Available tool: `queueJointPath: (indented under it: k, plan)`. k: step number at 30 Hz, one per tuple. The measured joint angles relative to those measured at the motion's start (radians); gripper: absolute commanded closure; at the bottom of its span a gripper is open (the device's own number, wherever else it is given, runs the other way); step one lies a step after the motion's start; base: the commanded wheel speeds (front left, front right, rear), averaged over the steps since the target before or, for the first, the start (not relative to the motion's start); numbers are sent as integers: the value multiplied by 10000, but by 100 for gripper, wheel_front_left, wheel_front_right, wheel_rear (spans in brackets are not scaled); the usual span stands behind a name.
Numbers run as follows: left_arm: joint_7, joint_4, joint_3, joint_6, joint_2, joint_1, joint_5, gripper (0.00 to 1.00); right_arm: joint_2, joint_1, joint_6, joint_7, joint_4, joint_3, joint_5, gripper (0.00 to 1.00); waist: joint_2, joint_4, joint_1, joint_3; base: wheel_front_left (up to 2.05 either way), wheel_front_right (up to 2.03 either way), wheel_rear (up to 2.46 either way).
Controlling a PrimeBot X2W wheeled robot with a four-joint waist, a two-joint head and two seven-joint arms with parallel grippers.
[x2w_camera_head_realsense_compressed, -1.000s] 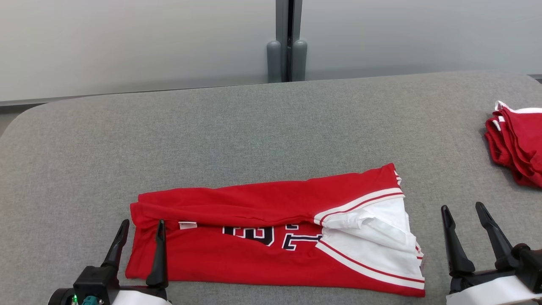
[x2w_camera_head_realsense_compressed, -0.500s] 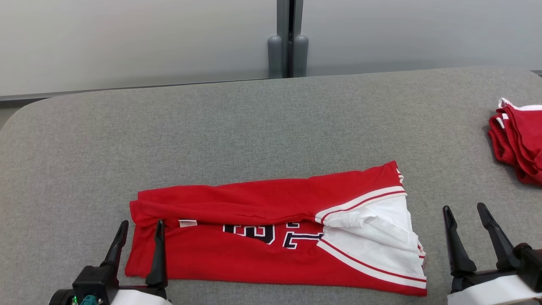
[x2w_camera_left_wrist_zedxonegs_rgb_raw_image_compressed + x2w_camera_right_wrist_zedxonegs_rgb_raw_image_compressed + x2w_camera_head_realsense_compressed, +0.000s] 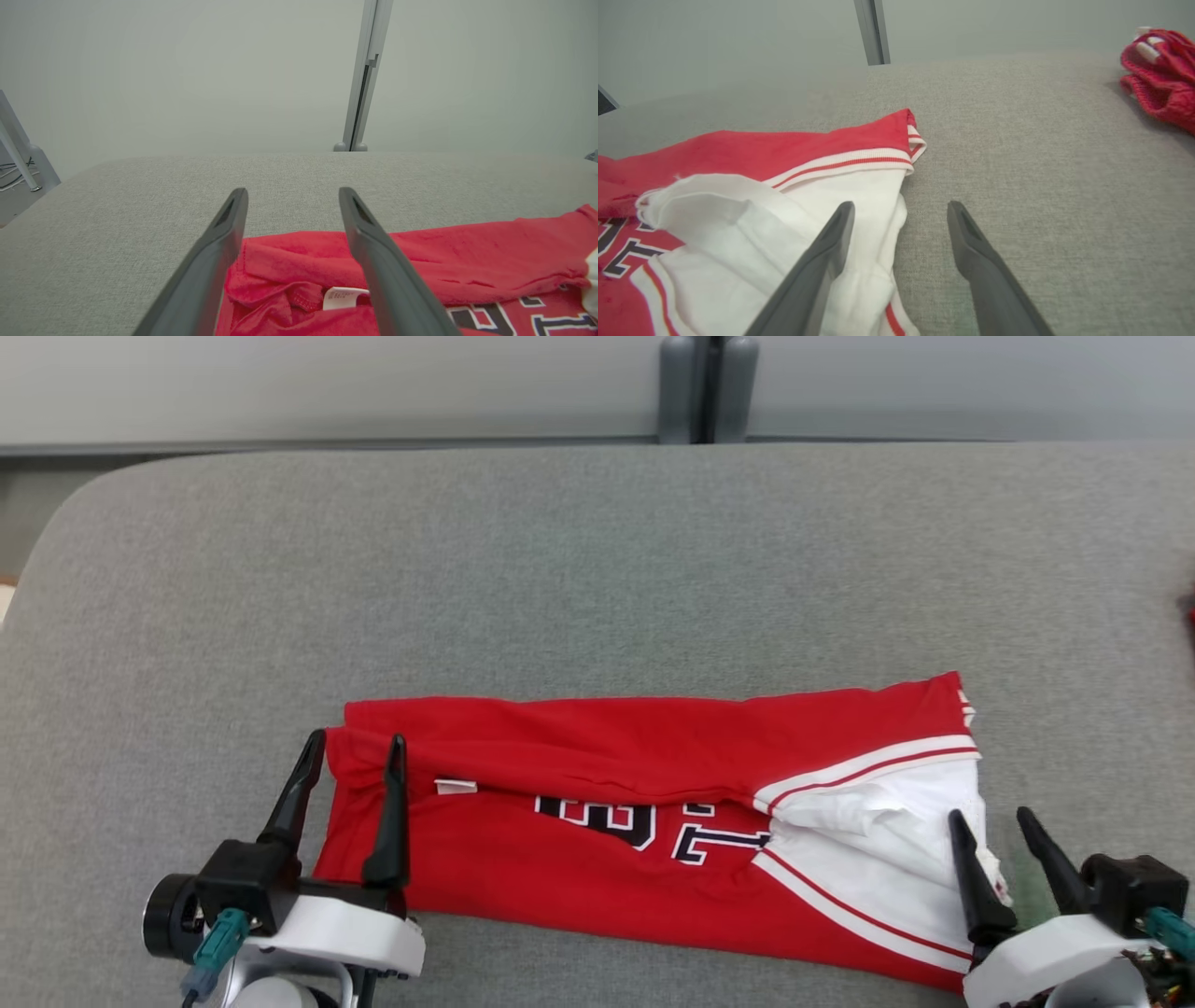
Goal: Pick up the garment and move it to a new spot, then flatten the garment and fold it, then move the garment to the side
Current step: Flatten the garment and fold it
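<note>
Red cloth, the garment (image 3: 607, 747), is lying folded lengthwise on the grey table (image 3: 597, 551), and we are holding the left gripper (image 3: 358, 737) and right gripper (image 3: 988, 814) spread wide and empty, straddling its two ends. We are risking pinching only the top layer, letting the fold spill open. Its white tag (image 3: 456, 787) is blurring beyond reading; the black lettering (image 3: 644, 821) is sitting half hidden.

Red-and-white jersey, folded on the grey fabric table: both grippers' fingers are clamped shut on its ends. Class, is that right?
No. The red-and-white jersey lies folded on the grey fabric table, but the left gripper and right gripper have fingers open at its ends, as the head view shows.
</note>
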Motion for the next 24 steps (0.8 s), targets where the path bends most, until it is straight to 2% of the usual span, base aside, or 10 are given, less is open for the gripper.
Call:
queueJointPath:
  k: [7, 8, 9, 10, 18, 24]
  plan:
    - [0, 88, 111, -199, -267, -315, 244, 0, 6, -640, -2, -104, 1509, 594, 594, 0, 0, 416, 0, 530, 0, 0, 0]
    - [0, 92, 151, -217, -288, -319, 270, 0, -36, -699, -4, -150, 1578, 694, 694, 55, 0, 438, 1, 577, 0, 0, 0]
    - [0, 92, 190, -257, -314, -337, 309, 0, -84, -735, -2, -305, 1593, 763, 731, 93, 0, 446, 0, 614, 0, 0, 0]
    - [0, 90, 249, -257, -330, -340, 332, 0, -86, -765, -4, -360, 1634, 849, 848, 100, 0, 434, 0, 639, 0, 0, 0]
    - [0, 10, 568, -439, -485, -396, 589, 0, -385, -934, 71, -786, 1868, 1327, 1189, 100, -1, 80, 0, 756, 0, 0, 0]
    - [0, -44, 708, -527, -606, -435, 748, 0, -1241, -971, 69, -1011, 2063, 786, 1187, 100, 0, -143, 0, 829, 0, 0, 0]
